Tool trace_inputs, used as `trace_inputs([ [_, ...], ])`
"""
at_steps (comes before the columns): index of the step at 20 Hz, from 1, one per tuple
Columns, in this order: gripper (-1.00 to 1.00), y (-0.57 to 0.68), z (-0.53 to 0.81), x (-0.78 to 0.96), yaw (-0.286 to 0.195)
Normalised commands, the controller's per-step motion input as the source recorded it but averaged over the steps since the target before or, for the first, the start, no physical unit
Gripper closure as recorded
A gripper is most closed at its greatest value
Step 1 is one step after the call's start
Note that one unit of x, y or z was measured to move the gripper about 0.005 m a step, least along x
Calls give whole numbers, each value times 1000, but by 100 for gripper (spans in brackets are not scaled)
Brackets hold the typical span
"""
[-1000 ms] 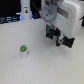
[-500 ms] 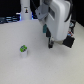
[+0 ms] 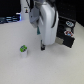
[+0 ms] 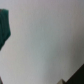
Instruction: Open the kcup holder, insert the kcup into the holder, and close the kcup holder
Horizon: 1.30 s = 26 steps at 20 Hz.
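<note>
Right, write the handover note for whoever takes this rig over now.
Gripper: low over the table, nothing seen in it; open or shut not readable.
Kcup: upright on the white table, toward the exterior view's left of the gripper, apart from it.
Kcup holder: at the exterior view's right, partly hidden by the arm; drawer state unclear.
Done: nothing confirmed. Left: open holder, insert kcup, close holder.

White, rounded arm casing with dark fingers
</note>
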Motion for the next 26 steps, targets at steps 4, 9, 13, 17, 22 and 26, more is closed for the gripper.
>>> trace_inputs([
  [4, -100, -457, -214, -256, -291],
  [9, -100, -458, -301, -349, -286],
  [13, -100, -478, -324, -333, -281],
  [17, -100, -467, -358, -245, -295],
  [22, -100, -459, -389, -119, -300],
  [26, -100, -322, -325, -64, -278],
])
